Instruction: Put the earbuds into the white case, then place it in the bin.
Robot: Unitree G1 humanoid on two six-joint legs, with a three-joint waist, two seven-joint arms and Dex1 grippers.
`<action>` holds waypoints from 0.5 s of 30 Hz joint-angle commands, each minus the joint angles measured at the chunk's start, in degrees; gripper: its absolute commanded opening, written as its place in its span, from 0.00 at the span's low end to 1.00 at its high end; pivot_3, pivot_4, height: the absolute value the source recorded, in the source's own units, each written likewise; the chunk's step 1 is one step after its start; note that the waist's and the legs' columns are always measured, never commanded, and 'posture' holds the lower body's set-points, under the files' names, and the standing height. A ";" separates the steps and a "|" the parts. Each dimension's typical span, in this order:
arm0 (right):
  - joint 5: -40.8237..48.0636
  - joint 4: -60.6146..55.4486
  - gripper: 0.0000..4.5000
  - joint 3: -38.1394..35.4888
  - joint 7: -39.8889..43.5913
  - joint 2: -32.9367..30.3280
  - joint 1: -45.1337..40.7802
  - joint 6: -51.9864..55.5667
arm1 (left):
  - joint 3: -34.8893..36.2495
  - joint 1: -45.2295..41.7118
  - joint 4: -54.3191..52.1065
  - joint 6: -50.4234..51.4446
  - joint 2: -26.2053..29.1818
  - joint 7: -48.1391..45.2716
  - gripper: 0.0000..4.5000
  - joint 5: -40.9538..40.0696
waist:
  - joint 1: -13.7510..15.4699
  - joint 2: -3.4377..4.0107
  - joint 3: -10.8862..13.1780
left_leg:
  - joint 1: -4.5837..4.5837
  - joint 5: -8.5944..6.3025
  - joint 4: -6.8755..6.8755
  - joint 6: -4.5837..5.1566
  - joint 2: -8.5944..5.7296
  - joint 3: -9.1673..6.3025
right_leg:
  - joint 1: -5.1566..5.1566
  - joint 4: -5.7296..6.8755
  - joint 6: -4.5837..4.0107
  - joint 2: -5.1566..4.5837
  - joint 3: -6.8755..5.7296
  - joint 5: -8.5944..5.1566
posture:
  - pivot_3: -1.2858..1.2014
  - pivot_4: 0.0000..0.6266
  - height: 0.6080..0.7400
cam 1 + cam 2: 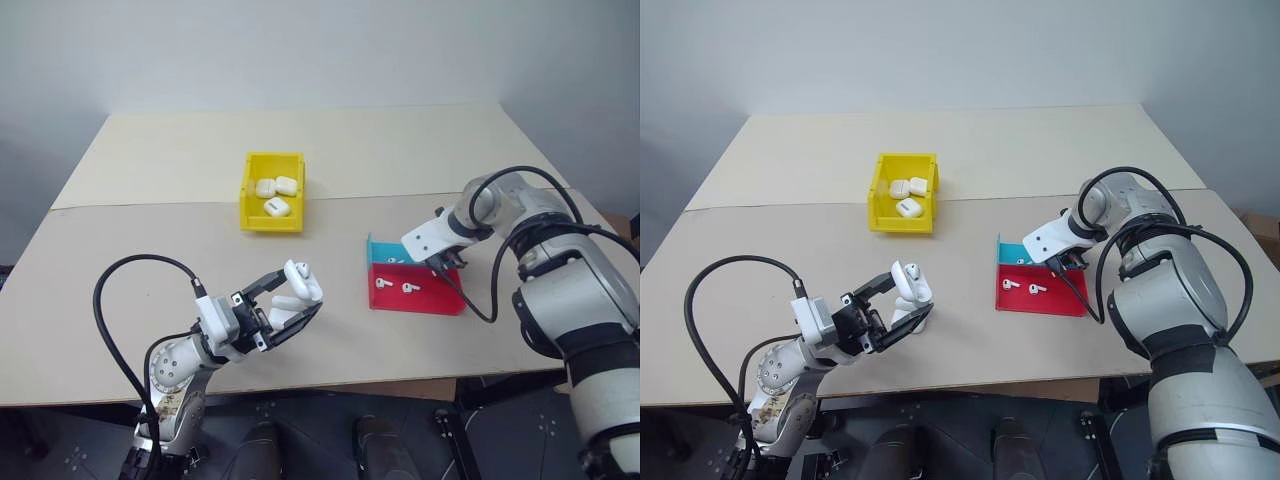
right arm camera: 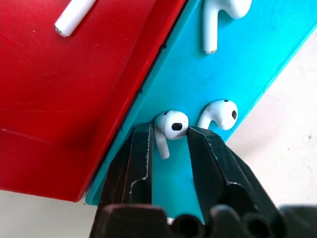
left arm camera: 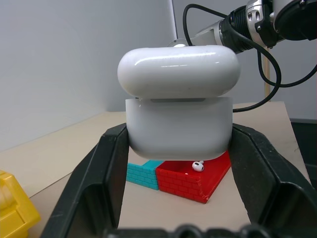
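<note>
On the pale beige surface (image 1: 150, 250), the left gripper (image 1: 283, 306) has its two black fingers clamped on the sides of a small glossy white rounded plastic case (image 3: 178, 124), held up off the surface with its hinged lid (image 3: 179, 71) flipped open and standing above the body. The right gripper (image 2: 171, 144) points steeply down into a shallow teal plastic tray (image 2: 237, 74), its black fingers (image 2: 141, 153) closed in on a tiny glossy white earbud (image 2: 171, 126), which sits between them with its short stem against one fingertip. Just beside it in the teal tray lies a second white earbud (image 2: 220, 113), and a third (image 2: 218, 20) lies farther along the same tray. The teal tray touches a shallow red plastic tray (image 1: 440, 298), which holds two more earbuds (image 1: 395, 286). Well apart from both grippers, farther back near the middle of the surface, stands the yellow rectangular open-top plastic bin (image 1: 252, 190), with three closed white cases (image 1: 275, 195) lying inside it.
</note>
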 commanded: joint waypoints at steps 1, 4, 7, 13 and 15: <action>0.34 -0.06 0.19 -0.87 -0.46 -0.17 -1.66 0.40 | 0.28 -0.02 -2.21 -0.40 0.18 0.24 0.61 -0.55 | -0.02 0.00 0.00 | 0.00 0.00 0.00 0.00 0.00 0.00 | 0.00 0.00 0.00 0.00 0.00 0.00 | 0.52 0.24 1.00; 0.25 -0.06 0.19 -0.79 -0.59 -0.21 -1.62 0.29 | 0.29 0.14 -2.30 -0.40 0.16 0.37 0.61 -0.47 | -0.02 0.00 0.00 | 0.02 0.00 0.00 0.00 0.00 0.01 | 0.00 0.01 0.00 0.00 0.01 0.00 | 0.52 0.24 1.00; 0.30 -0.04 0.19 -0.85 -0.61 -0.25 -1.60 0.36 | 0.27 0.17 -2.29 -0.48 0.11 0.48 0.61 -0.41 | -0.03 0.00 0.00 | 0.02 0.00 0.00 0.00 0.00 0.02 | 0.00 0.01 0.00 0.00 0.02 0.00 | 0.52 0.24 1.00; 0.57 -0.04 0.19 -1.19 -1.21 -0.19 -1.52 0.98 | 0.27 0.08 -2.25 -0.52 0.08 0.62 0.61 -0.41 | -0.03 0.00 0.00 | 0.02 0.00 0.00 0.00 0.00 0.04 | 0.00 0.00 0.00 0.00 0.03 0.00 | 0.52 0.24 1.00; 1.21 -0.02 0.19 -1.75 -0.70 -0.09 -1.57 1.36 | 0.27 0.11 -2.28 -0.48 0.09 0.61 0.61 -0.49 | -0.03 0.00 0.00 | 0.02 0.00 0.00 0.00 0.00 0.04 | 0.00 0.00 0.00 0.00 0.03 0.00 | 0.52 0.24 1.00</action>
